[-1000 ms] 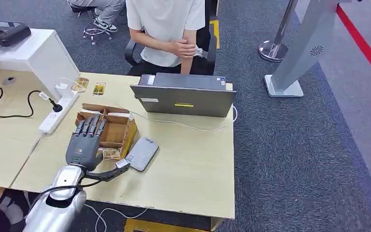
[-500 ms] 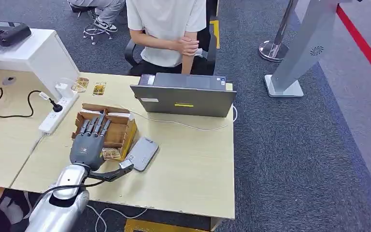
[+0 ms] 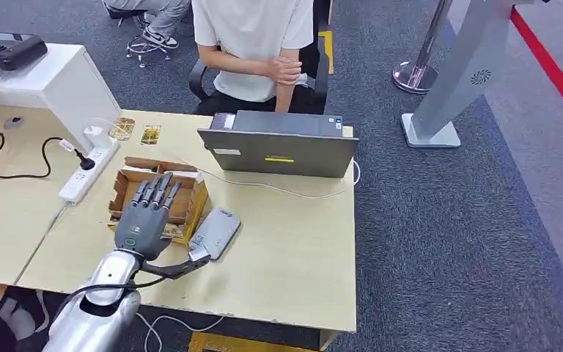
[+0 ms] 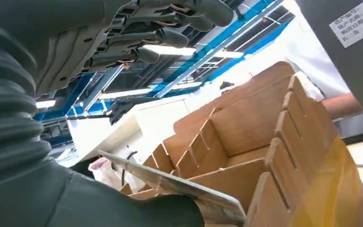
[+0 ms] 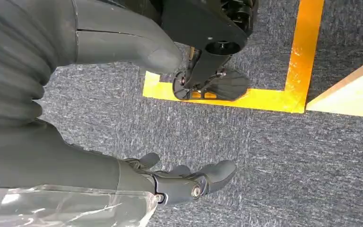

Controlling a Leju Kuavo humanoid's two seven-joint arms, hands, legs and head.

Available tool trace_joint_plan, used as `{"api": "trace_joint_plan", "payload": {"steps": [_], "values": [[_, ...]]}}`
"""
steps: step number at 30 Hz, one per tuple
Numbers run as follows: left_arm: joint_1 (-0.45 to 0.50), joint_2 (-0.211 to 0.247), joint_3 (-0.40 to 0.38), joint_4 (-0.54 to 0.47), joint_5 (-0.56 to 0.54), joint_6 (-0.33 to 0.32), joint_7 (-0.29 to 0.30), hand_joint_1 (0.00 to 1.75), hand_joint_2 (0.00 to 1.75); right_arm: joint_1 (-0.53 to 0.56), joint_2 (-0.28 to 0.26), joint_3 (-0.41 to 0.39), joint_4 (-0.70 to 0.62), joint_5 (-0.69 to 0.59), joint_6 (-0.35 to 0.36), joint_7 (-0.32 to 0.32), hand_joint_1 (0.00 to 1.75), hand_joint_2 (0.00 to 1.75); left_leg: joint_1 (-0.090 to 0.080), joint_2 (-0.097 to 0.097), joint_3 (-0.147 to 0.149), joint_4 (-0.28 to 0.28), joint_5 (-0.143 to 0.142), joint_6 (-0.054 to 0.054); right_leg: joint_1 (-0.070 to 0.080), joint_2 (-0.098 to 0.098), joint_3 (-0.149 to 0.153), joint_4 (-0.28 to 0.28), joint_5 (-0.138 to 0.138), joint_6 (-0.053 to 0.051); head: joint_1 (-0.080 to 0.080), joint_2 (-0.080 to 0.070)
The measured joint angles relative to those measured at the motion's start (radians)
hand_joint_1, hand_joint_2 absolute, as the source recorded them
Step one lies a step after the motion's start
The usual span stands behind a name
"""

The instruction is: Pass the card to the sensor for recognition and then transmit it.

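Note:
My left hand (image 3: 146, 220) hovers flat over the near side of a brown cardboard slotted box (image 3: 190, 196), fingers stretched apart and pointing away from me. A yellowish card (image 3: 170, 232) peeks out from under the palm at the box's near edge. In the left wrist view the card (image 4: 170, 182) leans in the box (image 4: 246, 127) just over my thumb, with the fingers (image 4: 170, 33) spread well above it. The grey flat sensor (image 3: 216, 232) lies right of the box, my thumb tip beside its near corner. My right hand (image 5: 184, 182) hangs over the carpet, holding nothing.
A grey laptop (image 3: 278, 150) stands behind the box, its cable trailing across the desk. A person (image 3: 253, 37) sits beyond it. A white power strip (image 3: 84, 176) lies to the left, with two small cards (image 3: 150, 135) at the back. The desk's right edge drops to carpet.
My left hand has slid to the right and a little forward over the box, covering more of the card; its thumb tip has come up to the sensor's near corner.

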Motion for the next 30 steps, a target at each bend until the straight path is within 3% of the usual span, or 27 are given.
{"api": "trace_joint_plan", "payload": {"steps": [12, 13, 30], "values": [[0.001, 0.007, -0.011, -0.005, 0.001, 0.000, 0.000, 0.00, 1.75, 0.000, 0.000, 0.000, 0.000, 0.000, -0.002, 0.002, 0.00, 1.75, 0.000, 0.000, 0.000, 0.000, 0.000, 0.000, 0.000, 0.000, 0.000, 0.000, 0.000, 0.000, 0.000, 0.000], [0.001, 0.007, -0.011, -0.005, 0.000, 0.000, 0.000, 1.75, 1.75, 0.000, 0.000, 0.000, 0.000, 0.000, -0.002, 0.002, 0.00, 1.75, 0.000, 0.000, 0.000, 0.000, 0.000, 0.000, 0.000, 0.000, 0.000, 0.000, 0.000, 0.000, 0.000, 0.000], [-0.002, 0.018, -0.018, -0.005, 0.061, -0.051, -0.018, 1.75, 1.75, 0.000, 0.000, 0.000, 0.000, 0.001, 0.001, 0.003, 0.00, 1.75, 0.000, 0.000, 0.000, 0.000, 0.000, 0.000, 0.000, 0.000, 0.000, 0.000, 0.000, 0.000, 0.000, 0.000]]}}
